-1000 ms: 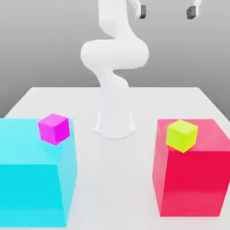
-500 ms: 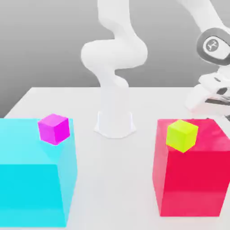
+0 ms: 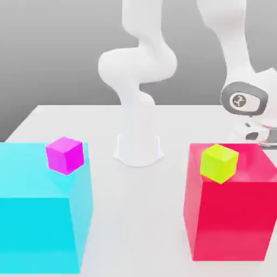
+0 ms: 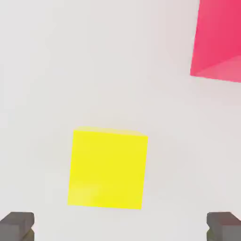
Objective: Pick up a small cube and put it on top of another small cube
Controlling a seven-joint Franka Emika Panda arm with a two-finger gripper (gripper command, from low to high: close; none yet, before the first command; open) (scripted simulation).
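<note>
- Tool [image 4: 120, 228]: jaws stand wide apart and empty; in the hand view both fingertips [image 4: 17, 225] flank the scene with nothing between them.
- Task object: the yellow cube [image 3: 219, 162] sits on the desk beside the red block, as the hand view shows it. The magenta cube [image 3: 65, 155] rests near a corner on the cyan block [image 3: 40, 211], well apart across the desk [image 3: 135, 205].
- Hazard: the yellow cube lies loose on the desk; a skewed descent or one finger landing first would likely push it out of place.
- Hazard: in the hand view the cube appears off-centre between the fingertips, so a straight closure could clip a corner; the alignment is hard to judge here.
- Hazard: the wrist [image 3: 244, 100] hangs close by the red block's far edge; a low approach risks striking it.
- Clearance: open desk lies between the two blocks, giving a free carry path.
</note>
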